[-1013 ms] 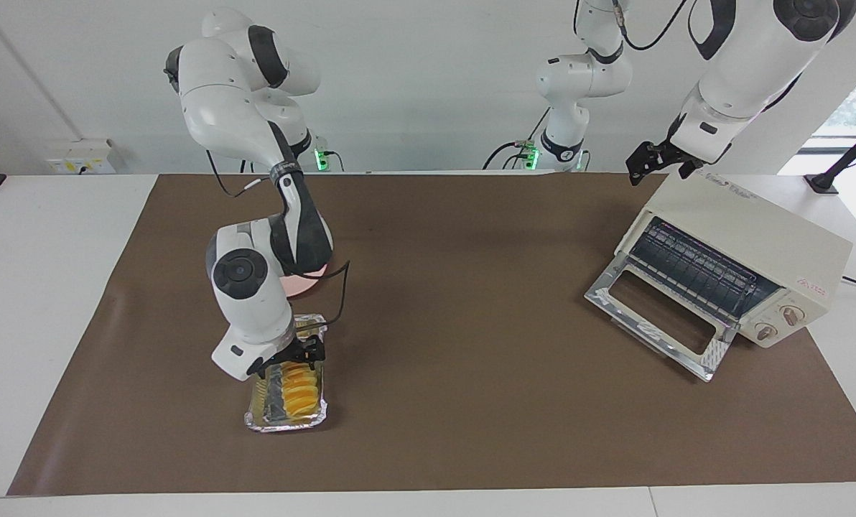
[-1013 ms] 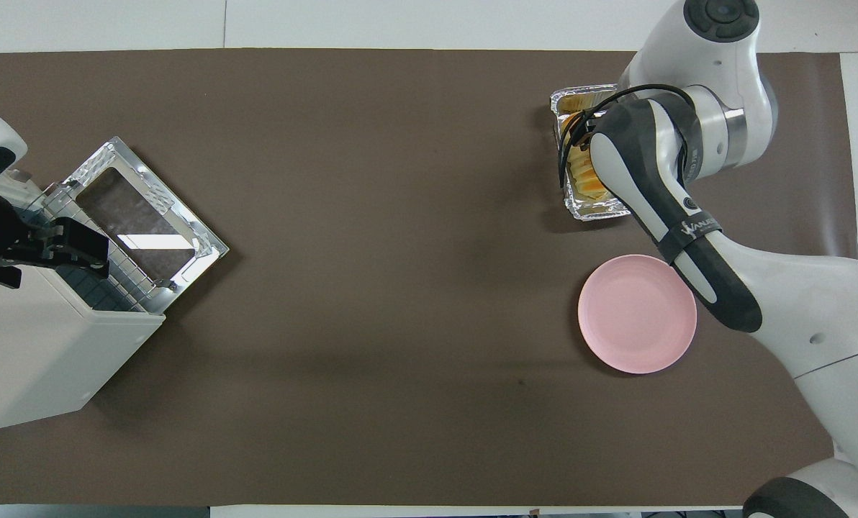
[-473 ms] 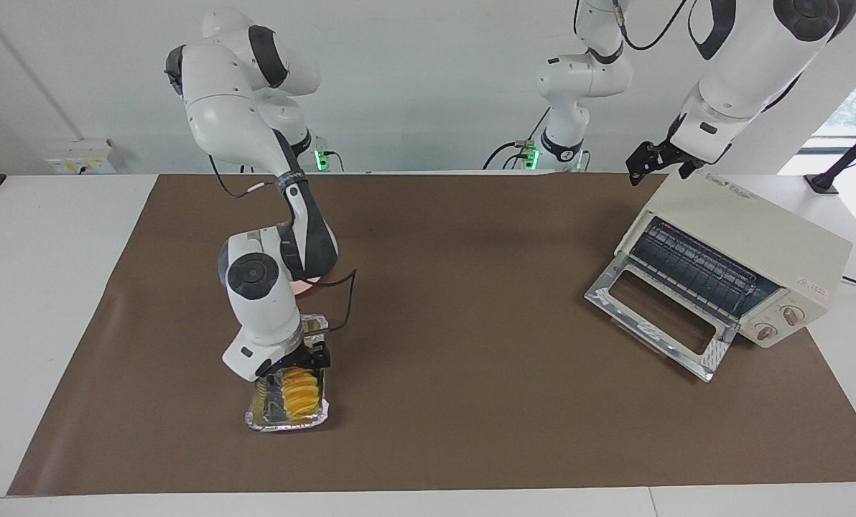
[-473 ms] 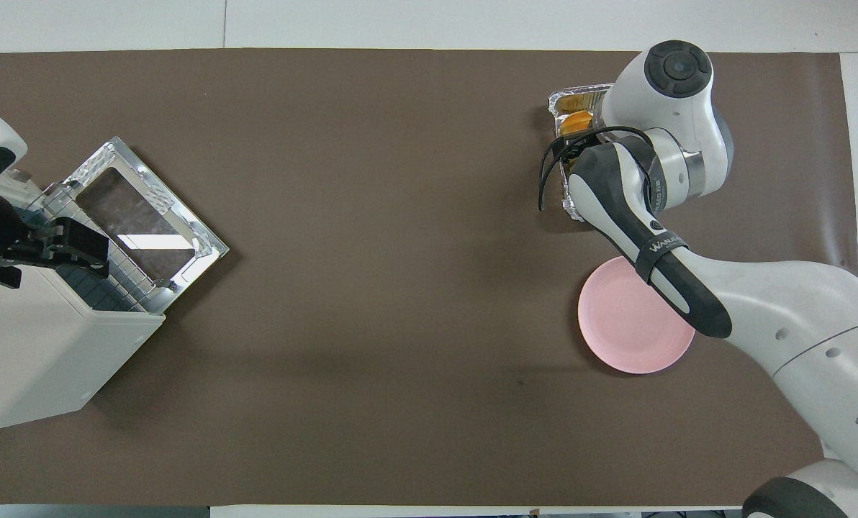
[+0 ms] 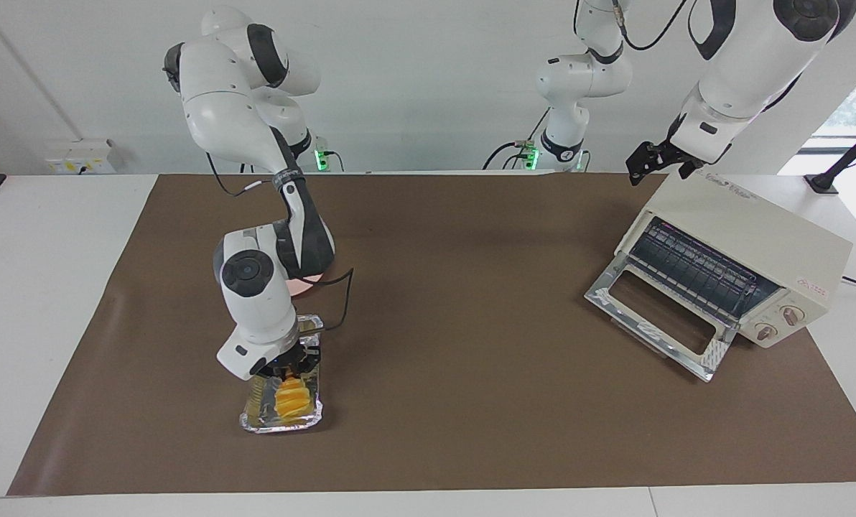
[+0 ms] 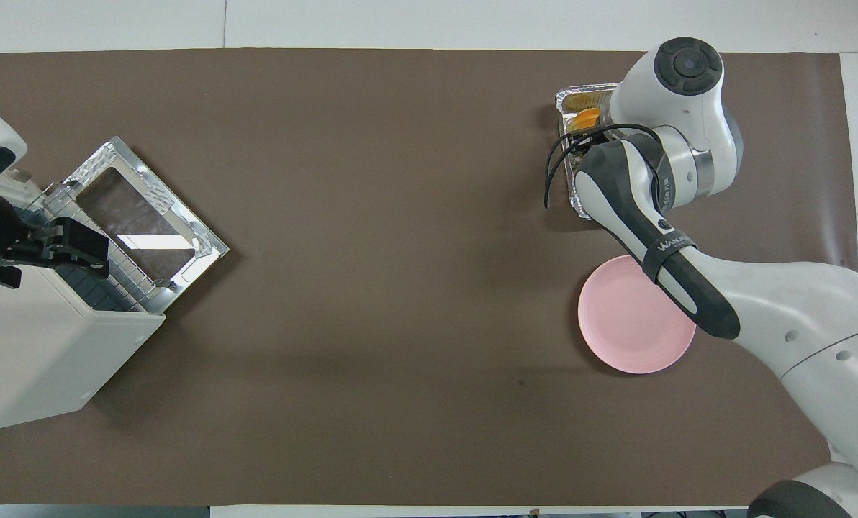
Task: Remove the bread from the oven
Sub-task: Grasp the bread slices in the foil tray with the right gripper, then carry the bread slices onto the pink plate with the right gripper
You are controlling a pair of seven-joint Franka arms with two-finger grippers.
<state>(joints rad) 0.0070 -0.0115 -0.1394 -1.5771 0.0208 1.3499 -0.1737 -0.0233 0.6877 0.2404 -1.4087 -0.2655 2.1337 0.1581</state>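
The bread (image 5: pixel 291 401), a ridged yellow-orange loaf, lies in a crinkled foil tray (image 5: pixel 256 421) on the brown mat toward the right arm's end of the table. My right gripper (image 5: pixel 295 366) is down in the tray, shut on the bread's end nearer the robots. In the overhead view the right wrist hides most of the bread (image 6: pixel 584 119) and the tray (image 6: pixel 569 96). The cream oven (image 5: pixel 758 237) stands at the left arm's end, its glass door (image 5: pixel 654 316) folded down and its wire rack (image 5: pixel 694 269) bare. My left gripper (image 5: pixel 656 172) waits open over the oven's top.
A pink plate (image 6: pixel 627 320) lies on the mat nearer the robots than the foil tray, partly under the right forearm. The brown mat (image 5: pixel 471 359) covers most of the table. The oven's two knobs (image 5: pixel 780 323) face away from the robots.
My right gripper has dropped into the tray and closed on the bread. The loaf looks narrower and the tray has shifted slightly toward the right arm's end. The left arm has not moved.
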